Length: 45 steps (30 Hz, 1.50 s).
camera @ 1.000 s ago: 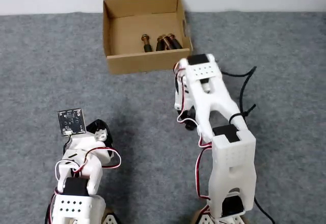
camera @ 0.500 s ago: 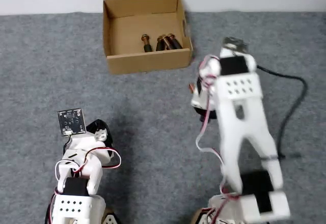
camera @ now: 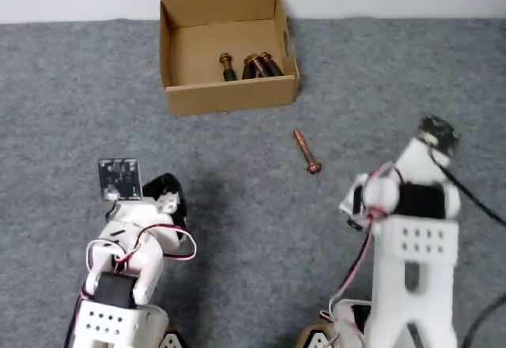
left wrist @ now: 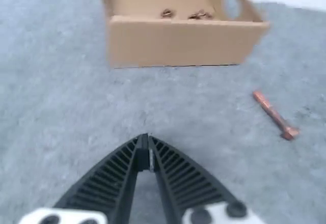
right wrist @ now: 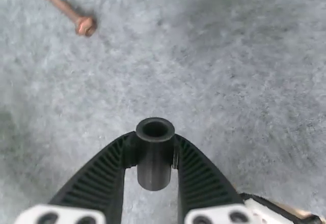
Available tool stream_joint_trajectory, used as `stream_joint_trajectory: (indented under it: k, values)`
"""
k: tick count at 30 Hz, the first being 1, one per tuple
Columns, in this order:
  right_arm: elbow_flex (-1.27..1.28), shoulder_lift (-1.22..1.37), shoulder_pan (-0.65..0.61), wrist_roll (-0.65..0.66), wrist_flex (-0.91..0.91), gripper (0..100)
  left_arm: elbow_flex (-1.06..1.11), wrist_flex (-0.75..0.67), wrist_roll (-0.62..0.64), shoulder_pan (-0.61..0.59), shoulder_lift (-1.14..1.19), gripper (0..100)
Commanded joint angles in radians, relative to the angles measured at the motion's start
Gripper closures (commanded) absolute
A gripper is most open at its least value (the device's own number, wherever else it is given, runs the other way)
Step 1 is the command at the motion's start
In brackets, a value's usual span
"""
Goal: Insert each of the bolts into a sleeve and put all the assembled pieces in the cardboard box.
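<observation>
The left gripper (left wrist: pixel 144 141) sits low over the grey mat (camera: pixel 237 229) with its black fingers pressed tip to tip and nothing between them. Straight ahead of it, well apart, stands the cardboard box (left wrist: pixel 173 40), open at the top, and against the box's near inner side lie the assembled pieces (camera: pixel 250 66), close together. Ahead of this gripper and off to its right, a copper bolt (camera: pixel 305 152) lies flat on the mat, apart from the box, its head end turned toward the arms and its shank toward the box. That same bolt (right wrist: pixel 63 7) lies ahead and to the left of the right gripper (right wrist: pixel 154 145), near but not touching it. The right gripper's fingers are clamped narrowly on a black sleeve (right wrist: pixel 154 170), which is pinched between the two pads with its open end facing the wrist camera.
</observation>
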Motion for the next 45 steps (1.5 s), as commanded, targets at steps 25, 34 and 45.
stream_joint_trajectory:
  k: [25,34,45]
  values:
    - [0.414,-0.496,0.124,0.038,-0.137,99.1,-1.394,0.250,-0.907,0.241,1.610,98]
    - [0.434,-0.501,0.122,0.038,-0.153,99.1,-1.705,0.414,-1.114,0.318,1.846,89]
    - [0.434,-0.501,0.124,0.038,-0.153,99.1,-2.069,0.361,-0.859,0.428,2.142,89]
